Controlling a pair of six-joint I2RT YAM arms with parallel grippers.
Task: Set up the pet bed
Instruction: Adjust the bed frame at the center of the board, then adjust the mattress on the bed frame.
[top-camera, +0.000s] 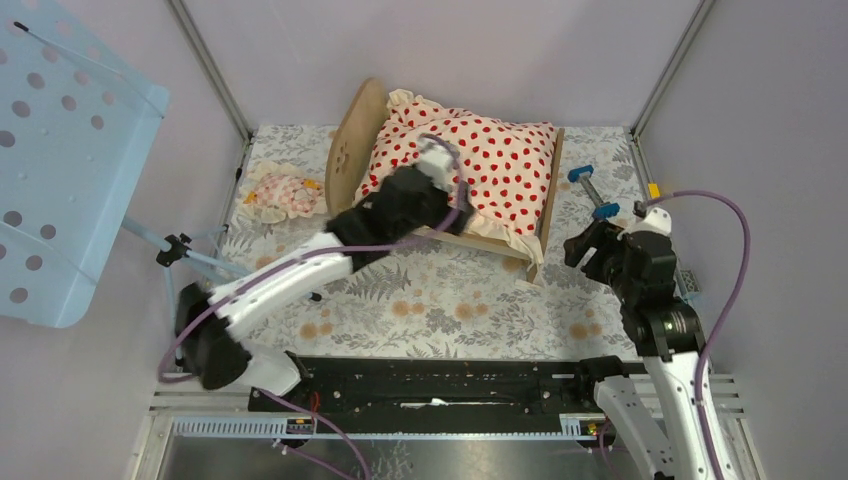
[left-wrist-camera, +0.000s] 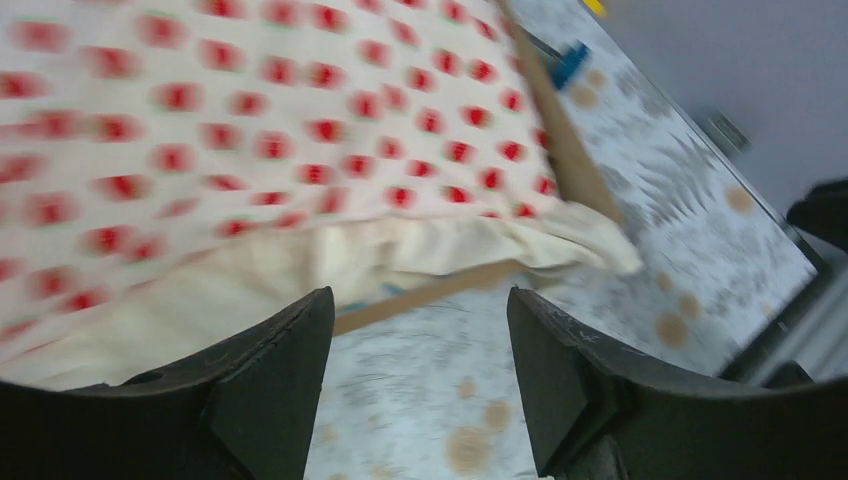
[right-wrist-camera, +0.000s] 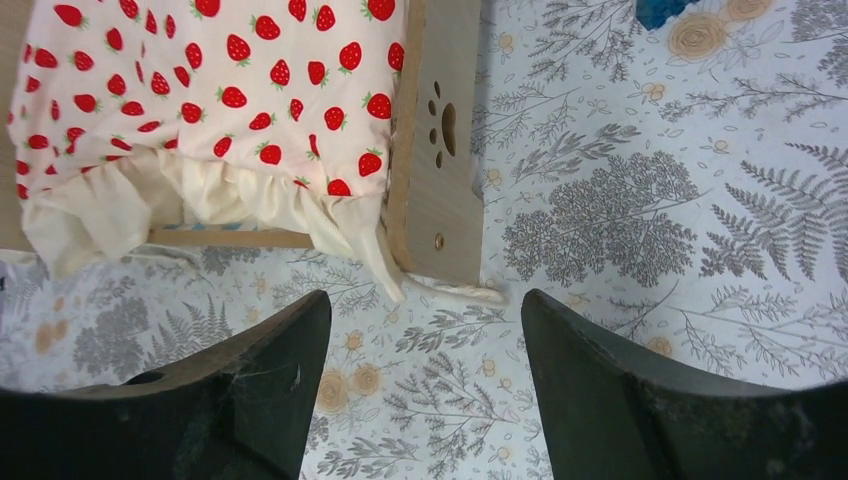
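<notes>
Top external: left fingers (left-wrist-camera: 270, 400) spread, empty, above blanket (top-camera: 490, 160) on pet bed (top-camera: 350, 140); right fingers (right-wrist-camera: 250, 400) spread, empty, near footboard (right-wrist-camera: 440, 180).

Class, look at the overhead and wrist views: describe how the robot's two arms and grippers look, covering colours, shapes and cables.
The left arm and right arm both have white tubular links joined by chunky black joints. A purple cable loops along each. The left gripper and right gripper each have two broad, matte black, wedge-shaped fingers, faintly scuffed.
</notes>
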